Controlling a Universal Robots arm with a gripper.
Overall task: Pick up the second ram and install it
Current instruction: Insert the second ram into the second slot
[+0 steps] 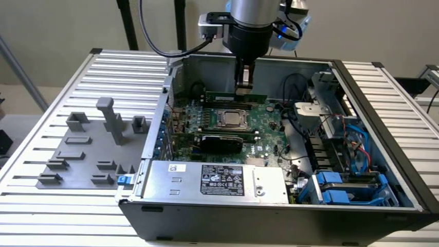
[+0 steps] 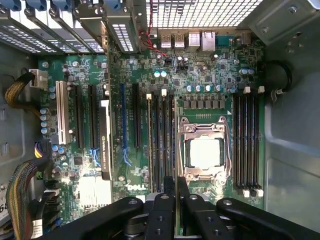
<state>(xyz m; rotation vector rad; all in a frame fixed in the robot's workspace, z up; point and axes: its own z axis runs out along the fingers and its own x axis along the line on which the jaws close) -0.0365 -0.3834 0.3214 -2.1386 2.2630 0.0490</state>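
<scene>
End effector (image 2: 175, 186) fingers loom closest, nearly closed, pinching the second ram (image 1: 221, 96) by its top edge, upright beside the CPU socket (image 1: 232, 119) inside the computer case (image 1: 274, 218). Judged light, stiff, thin, fragile: grip mid-length, on edges, not chips. Exterior view gives its green face; wrist view gives the memory slots (image 2: 161, 145) lined up beyond the fingers.

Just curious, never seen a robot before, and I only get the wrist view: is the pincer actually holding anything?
Observer: Yes. In the exterior view the pincer grips a thin green stick, the second ram, standing on edge.
Visitor: Whereabouts?
Observer: Just behind the silver processor socket, as the exterior view sees it.
Visitor: What else is around?
Observer: A grey parts tray lies on the slatted table, at the exterior view's left.
</scene>
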